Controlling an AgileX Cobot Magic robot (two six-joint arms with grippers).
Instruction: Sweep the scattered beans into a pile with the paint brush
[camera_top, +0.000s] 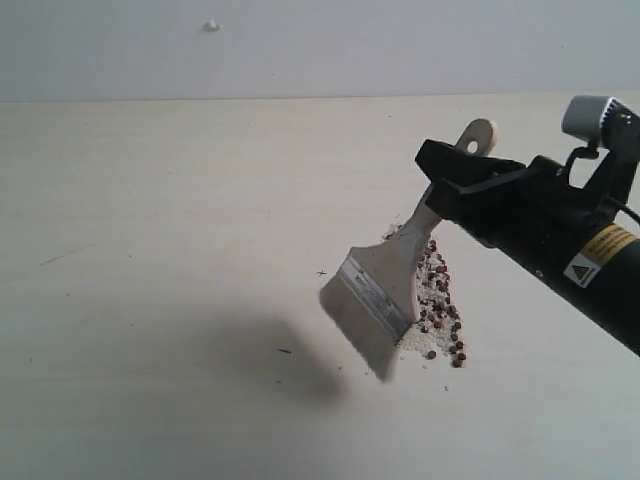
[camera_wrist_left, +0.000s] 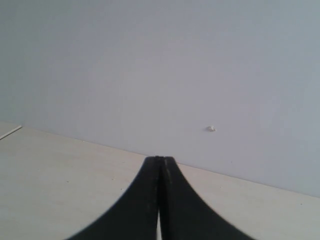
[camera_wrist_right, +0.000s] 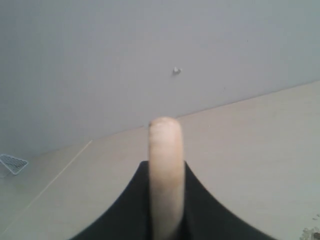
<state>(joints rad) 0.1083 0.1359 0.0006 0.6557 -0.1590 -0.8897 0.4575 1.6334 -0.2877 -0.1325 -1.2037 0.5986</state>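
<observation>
Right gripper (camera_top: 455, 180) was clamped on the pale handle of the paint brush (camera_top: 385, 290), just below its holed end, which stuck out past the jaws. The brush slanted down and leftward from the gripper, bristles low over the table (camera_top: 150, 250); contact unclear. The beans (camera_top: 440, 300) lay in a narrow streak just right of the bristles, below the gripper. Left gripper (camera_wrist_left: 160, 167) had its jaws pressed together, empty.

The right hand (camera_top: 455, 175) points about level, clamped on the paint brush (camera_top: 378, 288); the left hand (camera_wrist_left: 160, 167) is closed.
</observation>
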